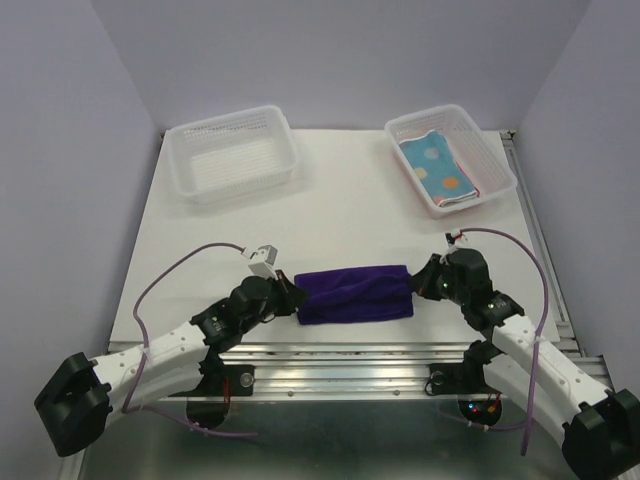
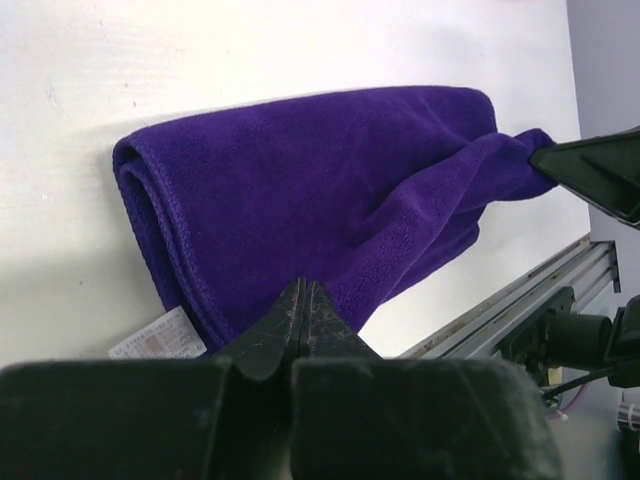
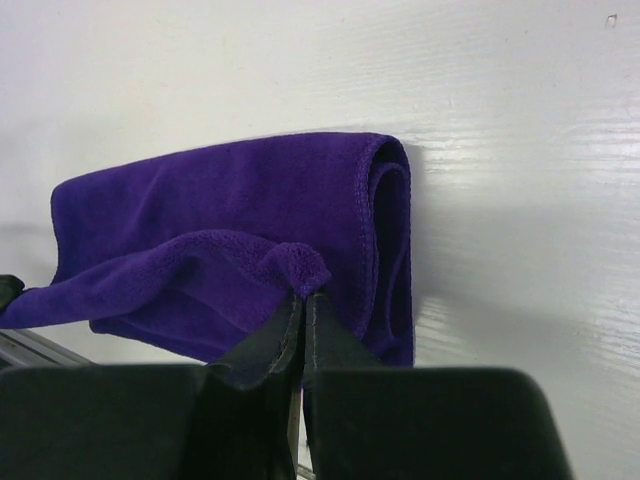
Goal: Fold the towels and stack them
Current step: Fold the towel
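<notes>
A dark purple towel (image 1: 355, 293) lies folded into a long band near the table's front edge, between my two grippers. My left gripper (image 1: 293, 296) is at its left end. In the left wrist view its jaws (image 2: 303, 288) are shut, tips on the towel's (image 2: 300, 190) near edge. My right gripper (image 1: 418, 284) is at the right end, shut on a pinched corner (image 3: 305, 293) of the towel (image 3: 200, 210). A light blue towel with orange spots (image 1: 437, 168) lies in the right basket. The pink-red and peach-orange towels are out of view.
An empty white perforated basket (image 1: 232, 152) stands at the back left. A second white basket (image 1: 492, 150) stands at the back right. A metal rail (image 1: 350, 352) runs along the table's front edge just in front of the towel. A white label (image 2: 150, 340) sticks out of the towel.
</notes>
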`<state>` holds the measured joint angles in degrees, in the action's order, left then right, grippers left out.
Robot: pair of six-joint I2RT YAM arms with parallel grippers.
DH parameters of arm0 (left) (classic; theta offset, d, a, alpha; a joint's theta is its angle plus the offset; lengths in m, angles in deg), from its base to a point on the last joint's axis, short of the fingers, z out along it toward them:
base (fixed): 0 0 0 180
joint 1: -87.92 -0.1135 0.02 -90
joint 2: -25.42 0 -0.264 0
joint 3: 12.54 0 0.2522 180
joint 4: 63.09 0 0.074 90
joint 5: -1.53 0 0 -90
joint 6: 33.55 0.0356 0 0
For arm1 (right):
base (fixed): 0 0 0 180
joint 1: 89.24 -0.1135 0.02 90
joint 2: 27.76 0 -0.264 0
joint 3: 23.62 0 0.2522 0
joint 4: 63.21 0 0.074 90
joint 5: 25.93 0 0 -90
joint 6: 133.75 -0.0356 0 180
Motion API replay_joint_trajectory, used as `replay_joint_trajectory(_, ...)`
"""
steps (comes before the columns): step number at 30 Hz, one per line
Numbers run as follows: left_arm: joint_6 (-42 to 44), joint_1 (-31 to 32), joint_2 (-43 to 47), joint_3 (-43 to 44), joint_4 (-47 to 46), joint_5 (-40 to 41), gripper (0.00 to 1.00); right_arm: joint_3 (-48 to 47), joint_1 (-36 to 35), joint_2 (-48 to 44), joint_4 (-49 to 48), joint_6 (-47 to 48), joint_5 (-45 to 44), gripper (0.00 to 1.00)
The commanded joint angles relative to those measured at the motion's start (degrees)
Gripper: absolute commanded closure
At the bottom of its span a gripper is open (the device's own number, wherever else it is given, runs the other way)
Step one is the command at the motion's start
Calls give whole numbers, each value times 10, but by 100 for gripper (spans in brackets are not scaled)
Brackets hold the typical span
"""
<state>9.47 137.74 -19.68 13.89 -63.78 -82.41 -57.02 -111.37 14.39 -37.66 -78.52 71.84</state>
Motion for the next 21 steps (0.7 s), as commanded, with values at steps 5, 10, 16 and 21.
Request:
replay_joint_trajectory(5, -50, 8, 8, -15, 51, -32, 100, 30, 1, -14, 32, -53, -2, 95)
replay_joint_trajectory(10, -68, 12, 7, -11, 100, -44, 74, 51, 0, -49, 78, -101, 7, 82)
replay_joint_trajectory(16, -54, 15, 46, 10, 158, -43, 1, 10, 1, -76, 121, -86, -17, 40)
replay_joint_trajectory(21, -44, 16, 65, 27, 193, -9, 1, -23, 1, -63, 110, -66, -14, 3)
